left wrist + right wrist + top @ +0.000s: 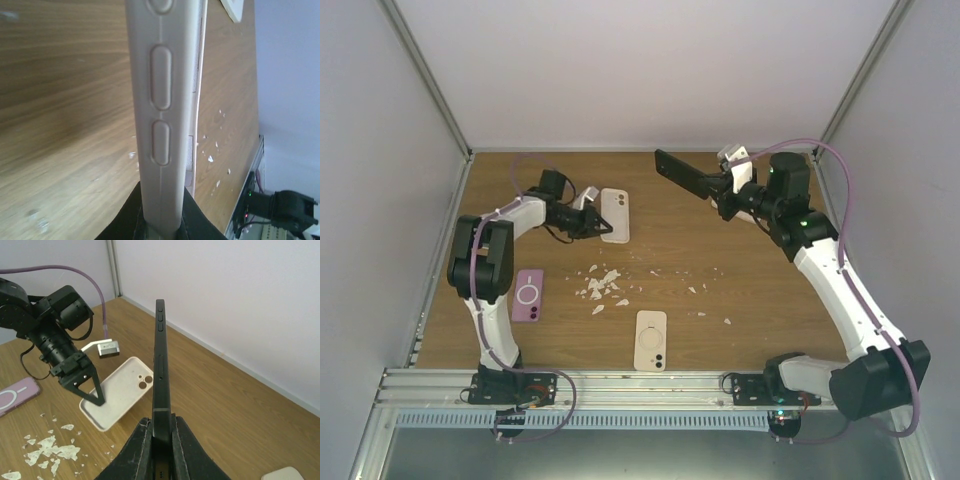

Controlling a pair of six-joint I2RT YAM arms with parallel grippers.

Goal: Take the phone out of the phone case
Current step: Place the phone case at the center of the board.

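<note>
The right hand [723, 192] is clamped narrow on the bottom end of the slim black phone [685, 175], which hangs in the air over the far side of the wooden counter [770, 300], well apart from its shell. The left hand [592, 222] pinches one long edge of the cream soft-plastic phone case [614, 215], held roughly flat a little above the counter (empty, by the look of it). Separation looks done. The tidy finish is a low, level set-down of the phone, clear of the case and the white crumbs [602, 284], before either grip loosens.
</note>
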